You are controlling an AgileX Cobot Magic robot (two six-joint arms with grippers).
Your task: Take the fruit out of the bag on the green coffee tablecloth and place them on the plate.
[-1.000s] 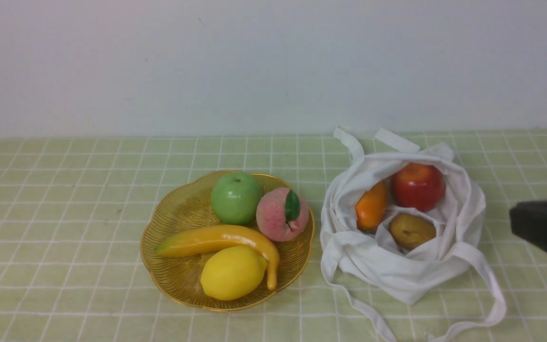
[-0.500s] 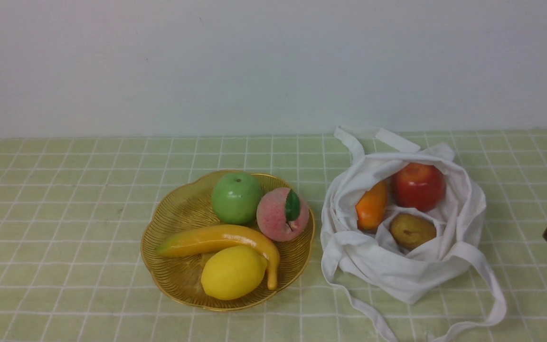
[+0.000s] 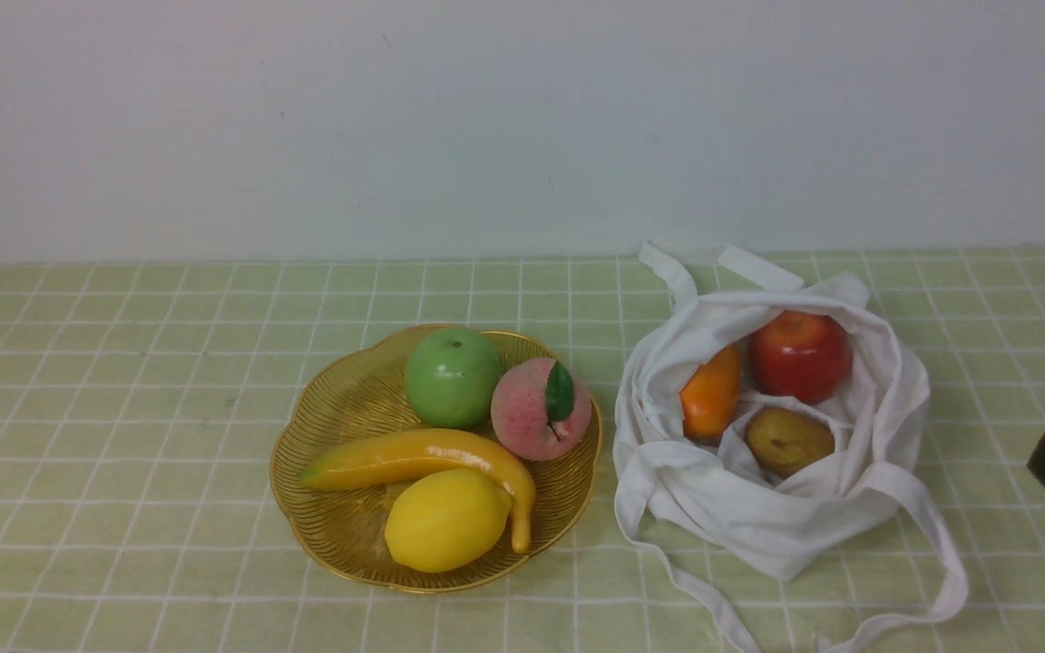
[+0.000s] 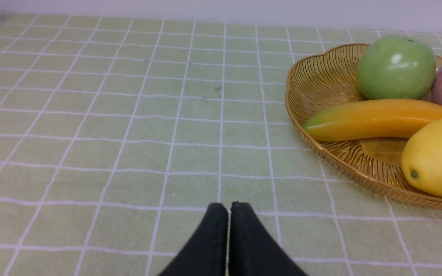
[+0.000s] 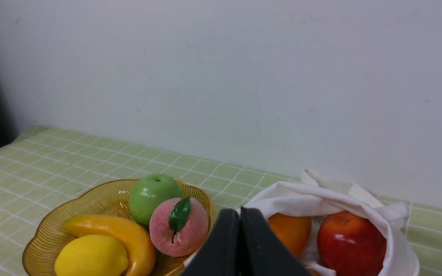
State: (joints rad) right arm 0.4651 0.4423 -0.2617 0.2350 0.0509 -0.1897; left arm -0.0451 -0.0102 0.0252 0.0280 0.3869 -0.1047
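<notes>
The white cloth bag [image 3: 758,526] lies open on the green checked tablecloth [image 3: 123,408]. Inside it sit a red apple [image 3: 800,355], an orange elongated piece [image 3: 711,392] and a brown oval fruit [image 3: 787,441]. The amber plate [image 3: 287,453] to its left holds the pink peach [image 3: 541,408], a green apple [image 3: 452,377], a yellow-orange banana-like fruit [image 3: 414,458] and a lemon [image 3: 446,520]. My right gripper [image 5: 239,211] is shut and empty, right of the bag at the front view's right edge. My left gripper [image 4: 228,205] is shut and empty, low over the cloth left of the plate.
A pale wall runs along the back edge of the table. The bag's long straps [image 3: 940,580] trail toward the front right on the cloth. In the left wrist view, checked cloth stretches left of the plate rim [image 4: 294,99].
The right arm's dark end has drawn back toward the right edge of the front view, away from the bag. The fruit, bag and plate have not moved.
</notes>
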